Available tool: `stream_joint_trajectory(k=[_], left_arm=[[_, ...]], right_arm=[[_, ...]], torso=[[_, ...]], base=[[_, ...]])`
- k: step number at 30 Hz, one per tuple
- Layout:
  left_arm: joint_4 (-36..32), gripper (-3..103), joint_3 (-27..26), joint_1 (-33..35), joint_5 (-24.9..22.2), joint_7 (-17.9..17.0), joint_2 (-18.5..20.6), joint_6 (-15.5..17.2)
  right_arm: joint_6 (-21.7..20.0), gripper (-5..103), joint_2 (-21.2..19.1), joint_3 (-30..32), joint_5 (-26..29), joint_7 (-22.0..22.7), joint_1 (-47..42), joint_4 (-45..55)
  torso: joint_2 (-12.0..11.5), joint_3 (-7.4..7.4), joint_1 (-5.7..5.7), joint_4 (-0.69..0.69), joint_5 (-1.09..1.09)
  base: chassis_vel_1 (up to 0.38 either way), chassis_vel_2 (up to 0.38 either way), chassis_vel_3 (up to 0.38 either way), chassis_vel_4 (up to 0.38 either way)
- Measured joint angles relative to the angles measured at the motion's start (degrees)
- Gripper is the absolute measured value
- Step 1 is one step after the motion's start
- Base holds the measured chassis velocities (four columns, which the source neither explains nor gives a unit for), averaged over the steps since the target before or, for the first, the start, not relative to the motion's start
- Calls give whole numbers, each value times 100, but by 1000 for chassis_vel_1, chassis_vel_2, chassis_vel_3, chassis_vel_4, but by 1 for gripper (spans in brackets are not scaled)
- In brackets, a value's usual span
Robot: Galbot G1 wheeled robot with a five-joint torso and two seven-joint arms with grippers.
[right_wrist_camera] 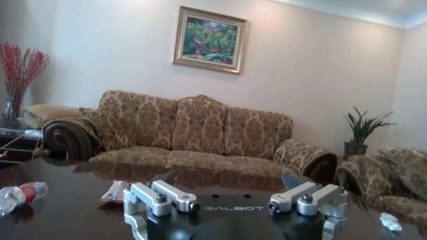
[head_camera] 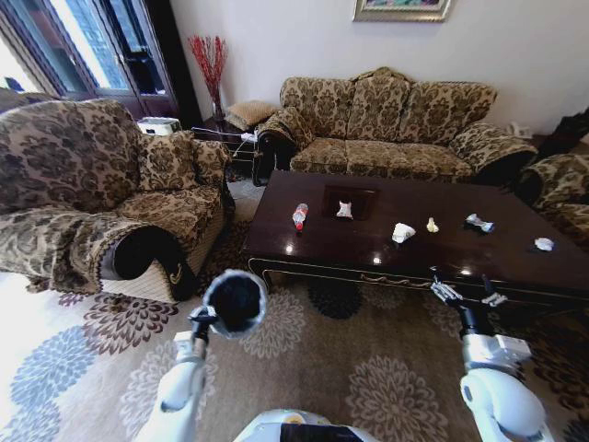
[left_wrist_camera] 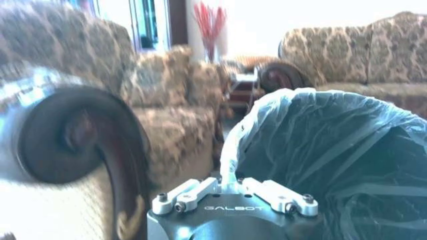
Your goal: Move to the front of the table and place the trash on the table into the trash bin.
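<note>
Before the table [head_camera: 386, 241], right gripper [head_camera: 467, 296] reaches forward, jaws wide (empty); left gripper [head_camera: 204, 318] clamps the trash bin [head_camera: 236, 302].

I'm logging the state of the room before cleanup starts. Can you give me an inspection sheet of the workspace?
Surface: table, glossy dark wood, ahead of the robot.
Job's things: bottle with red cap lying on its side; wrapper on the inlaid square; crumpled paper; yellowish piece; two more scraps toward the right end; trash bin with clear liner, held off the carpet.
Clutter: nothing seen.
Hands: left hand shut on the bin's rim; right hand open, at the table's near edge.
Cables: white, on the side table between armchair and sofa.
Surroundings: patterned sofa, armchair, floral carpet.
</note>
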Motion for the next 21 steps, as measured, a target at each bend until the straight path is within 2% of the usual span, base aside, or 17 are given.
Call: stream_joint_trajectory(k=[3, 6, 10, 11, 12, 14, 21], left_arm=[[-237, 2, -35, -12, 0, -19, 78, 82], [-547, 2, -36, -15, -16, -84, 120, 227], [-970, 2, -29, 18, -99, -155, 120, 419], [-1093, 2, -25, 23, -113, -162, 128, 462], [-1093, 2, -25, 23, -113, -162, 128, 462], [-1528, 2, -7, 21, -143, -187, 188, 635], [-2315, 2, 78, 13, -262, -248, 342, 965]], right_arm=[[-25, 101, 34, -3, -14, 24, 4, 15], [10, 94, 102, 46, -86, 11, 8, 9], [35, 91, 109, 82, -88, 42, -56, 13], [47, 96, 108, 98, -88, 18, -81, 15], [47, 96, 108, 98, -88, 18, -81, 15], [101, 99, 105, 109, -92, -2, -120, 15], [145, 100, 133, 57, -101, -47, -65, 26]], torso=[[0, 0, 0, 0, 0], [0, 0, 0, -1, -2], [0, 0, 0, 2, 1], [0, 0, 0, 2, -1], [0, 0, 0, 2, -1], [0, 0, 0, 0, 2], [0, 0, 0, 1, 1]], base=[[0, 0, 0, 0], [0, 0, 0, 0], [0, 0, 0, 0], [0, 0, 0, 0], [0, 0, 0, 0], [0, 0, 0, 0], [0, 0, 0, 0]])
